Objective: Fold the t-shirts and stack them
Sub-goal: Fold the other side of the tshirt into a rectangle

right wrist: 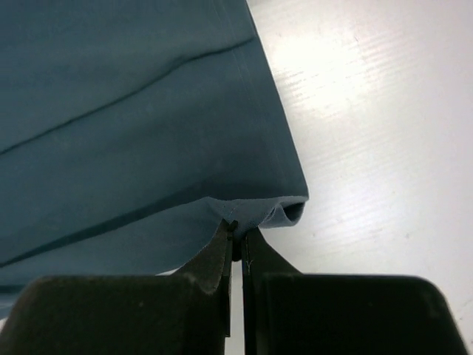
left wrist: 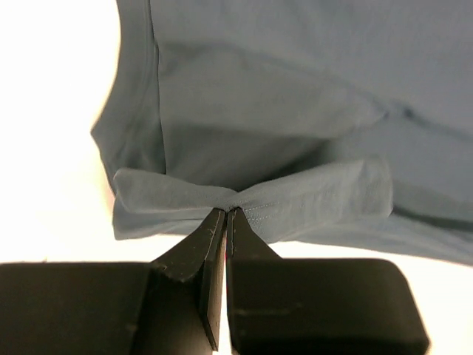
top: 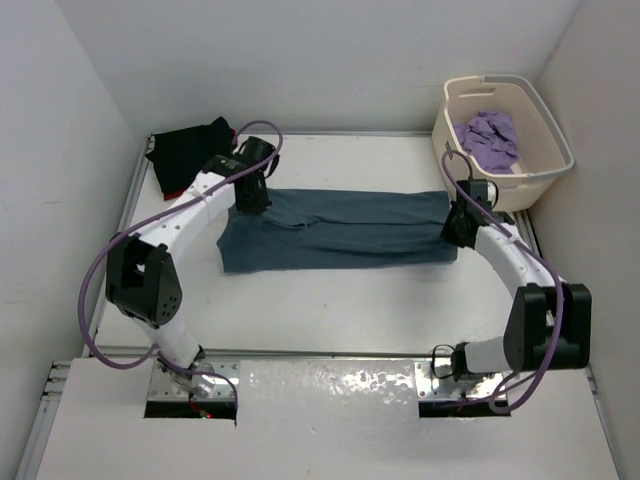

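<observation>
The slate blue-grey t-shirt (top: 335, 230) lies mid-table (top: 330, 310), its long axis running left to right between the arms; the left gripper (left wrist: 226, 214) is clamped on a bunched fold at its left end, the right gripper (right wrist: 236, 231) pinches its right corner; each arm holds its nearer end, the cloth spreading away ahead of both jaws; a black t-shirt (top: 190, 150) sits far left, a lavender t-shirt (top: 490, 138) in the tub (top: 545, 160).

The white-and-black left arm (top: 185, 215) reaches to the far left corner of the slate blue-grey cloth shirt (top: 340, 230). Its black two-finger left gripper (left wrist: 228, 213) is pinched tight on a fold there. The right arm (top: 510, 255) bends to the shirt's right end, with the right gripper (right wrist: 238, 225) clamped on what looks like the hem corner.
</observation>
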Controlling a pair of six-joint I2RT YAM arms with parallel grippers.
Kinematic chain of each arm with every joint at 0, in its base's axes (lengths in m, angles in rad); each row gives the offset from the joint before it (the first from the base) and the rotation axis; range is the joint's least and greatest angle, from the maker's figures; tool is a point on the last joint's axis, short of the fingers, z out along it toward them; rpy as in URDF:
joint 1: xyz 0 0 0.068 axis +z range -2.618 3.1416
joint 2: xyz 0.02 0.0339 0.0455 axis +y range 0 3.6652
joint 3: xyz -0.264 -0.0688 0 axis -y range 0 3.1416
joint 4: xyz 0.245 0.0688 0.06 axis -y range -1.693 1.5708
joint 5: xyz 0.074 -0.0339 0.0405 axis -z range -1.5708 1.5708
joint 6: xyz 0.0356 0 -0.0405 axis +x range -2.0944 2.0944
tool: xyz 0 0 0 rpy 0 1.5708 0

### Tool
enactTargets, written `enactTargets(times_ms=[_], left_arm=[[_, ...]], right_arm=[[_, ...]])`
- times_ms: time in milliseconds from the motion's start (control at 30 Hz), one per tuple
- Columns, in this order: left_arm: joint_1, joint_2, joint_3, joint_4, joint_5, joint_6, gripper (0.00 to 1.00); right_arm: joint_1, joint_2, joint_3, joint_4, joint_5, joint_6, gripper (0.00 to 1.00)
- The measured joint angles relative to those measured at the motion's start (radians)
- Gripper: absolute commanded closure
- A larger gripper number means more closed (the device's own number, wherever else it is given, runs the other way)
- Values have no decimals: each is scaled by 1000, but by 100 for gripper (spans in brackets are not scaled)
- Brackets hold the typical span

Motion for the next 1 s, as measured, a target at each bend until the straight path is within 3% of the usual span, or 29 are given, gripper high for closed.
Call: enactTargets(times_ms=[600, 700, 733, 767, 833, 867, 900, 967, 1000], left_arm=[[74, 174, 105, 200, -66, 47, 100], [81, 219, 139, 209, -64, 63, 100], [84, 240, 157, 212, -61, 68, 99], [88, 264, 179, 214, -58, 73, 89], [97, 320, 231, 216, -53, 88, 51], [103, 349, 255, 219, -53, 98, 47], [109, 382, 288, 214, -51, 93, 37], [124, 442, 349, 212, -45, 91, 31], [132, 465, 374, 213, -41, 90, 24]], right_arm=[[-29, 237, 176, 29, 21, 0, 97], [-32, 306, 227, 30, 23, -1, 90], [-32, 327, 245, 31, 23, 0, 82], [-31, 347, 264, 29, 27, 0, 63], [-29, 382, 303, 32, 33, -3, 50], [-27, 393, 320, 32, 33, -8, 38], [-25, 404, 336, 32, 31, -12, 33], [-25, 419, 367, 32, 30, -21, 29], [-27, 422, 380, 35, 28, -25, 21]])
